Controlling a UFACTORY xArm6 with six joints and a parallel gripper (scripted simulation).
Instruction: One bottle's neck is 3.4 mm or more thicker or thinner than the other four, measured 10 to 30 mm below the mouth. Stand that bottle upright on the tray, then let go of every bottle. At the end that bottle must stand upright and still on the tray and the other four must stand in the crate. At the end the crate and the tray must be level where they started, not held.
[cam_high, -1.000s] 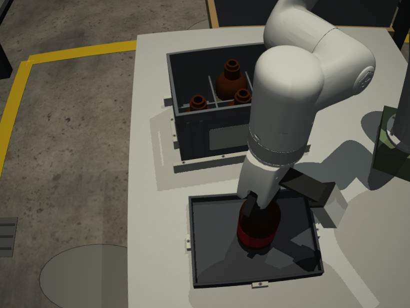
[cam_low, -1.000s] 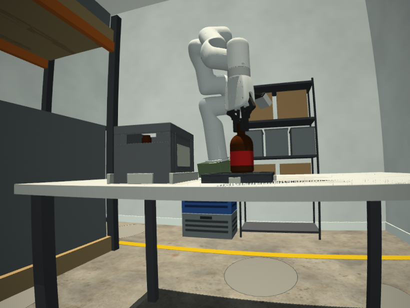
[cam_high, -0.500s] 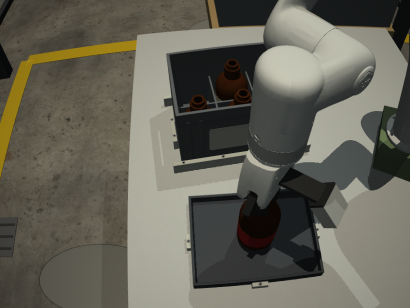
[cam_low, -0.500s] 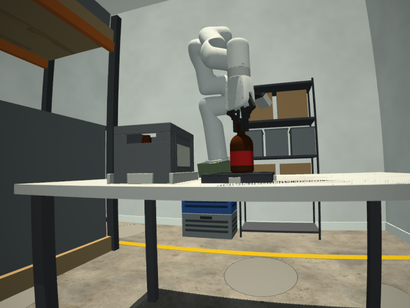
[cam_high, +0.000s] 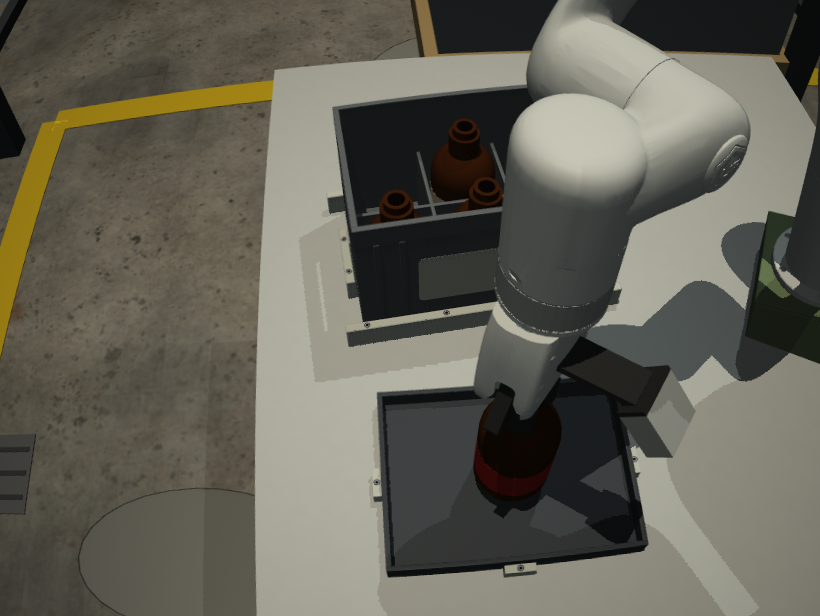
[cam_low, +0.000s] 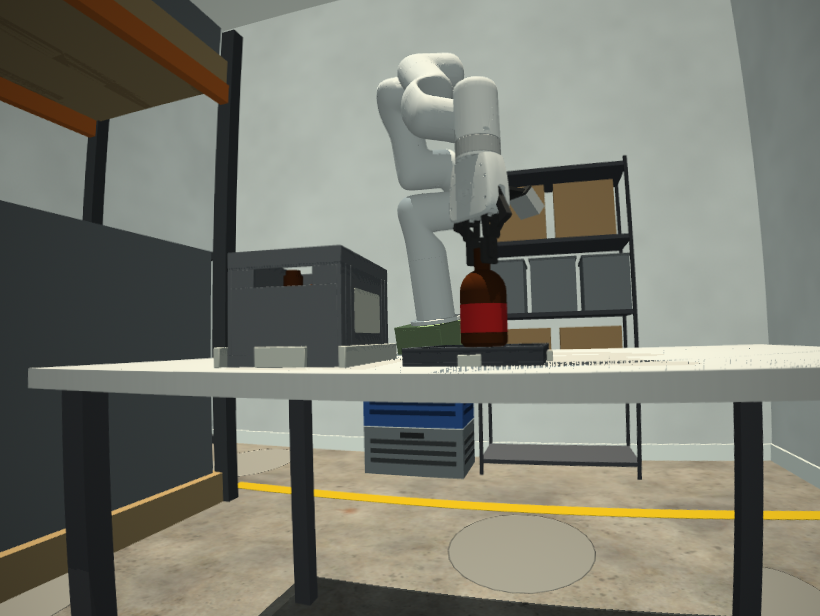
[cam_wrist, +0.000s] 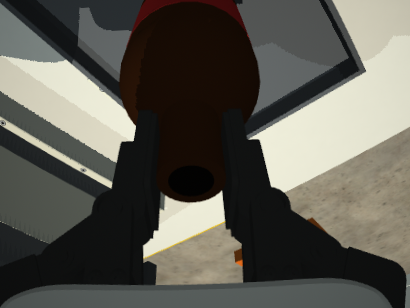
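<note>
Over the shallow dark-grey tray (cam_high: 424, 464) (cam_low: 434, 358) (cam_wrist: 305, 102), the claw (cam_high: 513, 421) (cam_low: 482, 258) (cam_wrist: 190, 135) has a bottle by the neck.

From where I stand at the exterior view, the brown bottle with the red label (cam_high: 519, 450) (cam_low: 483, 318) (cam_wrist: 190, 65) hangs its bulk at 6 o'clock from the claw, long axis upright, its base seemingly on the tray floor; the near rim keeps me from being certain. The black fingers are part-closed, clamped on opposite sides of the neck, mouth poking up between them. In the top view the dark-grey plastic crate (cam_high: 391, 285) (cam_low: 285, 318) (cam_wrist: 30, 185) lies towards 11 o'clock from the bottle. If this neck is the odd one, I'd say the fingers should part evenly, then rise straight towards 12, lest they tip it.

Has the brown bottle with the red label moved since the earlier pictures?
No. Against the dark rectangular tray, the brown bottle with the red label stands at the same spot.
</note>
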